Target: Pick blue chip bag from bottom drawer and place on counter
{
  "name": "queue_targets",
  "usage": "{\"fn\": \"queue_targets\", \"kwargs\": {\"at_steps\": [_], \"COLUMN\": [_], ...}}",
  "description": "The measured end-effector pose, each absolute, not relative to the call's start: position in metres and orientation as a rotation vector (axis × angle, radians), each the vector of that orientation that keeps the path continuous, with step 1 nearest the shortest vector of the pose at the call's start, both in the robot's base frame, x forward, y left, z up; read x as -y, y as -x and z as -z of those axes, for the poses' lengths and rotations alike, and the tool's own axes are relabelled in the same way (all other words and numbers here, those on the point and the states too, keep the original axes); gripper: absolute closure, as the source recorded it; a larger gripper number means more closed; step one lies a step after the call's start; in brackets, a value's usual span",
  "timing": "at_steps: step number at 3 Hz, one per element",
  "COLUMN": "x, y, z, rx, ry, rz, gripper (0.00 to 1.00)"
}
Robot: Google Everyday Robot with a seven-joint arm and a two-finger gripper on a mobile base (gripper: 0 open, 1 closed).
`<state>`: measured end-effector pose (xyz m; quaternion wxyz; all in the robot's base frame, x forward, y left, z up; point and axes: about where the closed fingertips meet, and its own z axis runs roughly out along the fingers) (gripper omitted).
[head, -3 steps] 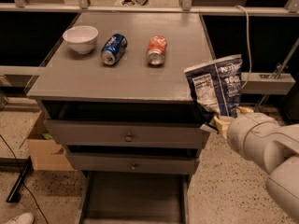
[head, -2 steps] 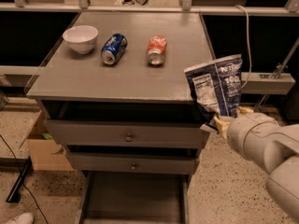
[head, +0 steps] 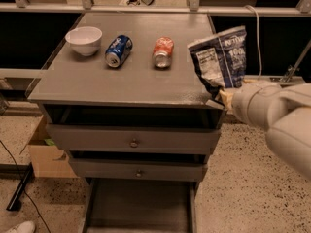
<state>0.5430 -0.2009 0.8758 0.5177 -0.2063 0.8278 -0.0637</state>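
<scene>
Blue chip bag [head: 219, 62] held upright, lower end clamped tight in pincer [head: 219, 99] just off surface [head: 131, 81] front-right corner. Bottom drawer [head: 141, 207] pulled out below. White bowl [head: 84, 40], blue can [head: 118, 51], orange can [head: 163, 52] set on surface.

blue chip bag [head: 219, 62]: up in the air, upright, crinkled navy foil, white label panel and white lettering facing us, lower end pinched.
gripper [head: 222, 98]: right under the bag, just off the counter's front right corner, clamped on the bag's bottom end.
bottom drawer [head: 141, 208]: lowest one, pulled out furthest, flat grey floor showing.
counter [head: 136, 84]: matte grey top, bag overlapping its right edge in view.
</scene>
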Motion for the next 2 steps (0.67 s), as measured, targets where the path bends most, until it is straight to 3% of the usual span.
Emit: {"fn": "queue_targets", "kwargs": {"at_steps": [1,2], "x": [0.1934,0.1934], "y": [-0.5767,-0.5766], "z": [-0.9041,-0.9040], "rx": [-1.971,-1.971], "ry": [0.581,0.581], "rz": [0.188,0.189], "gripper": [1.00,1.00]}}
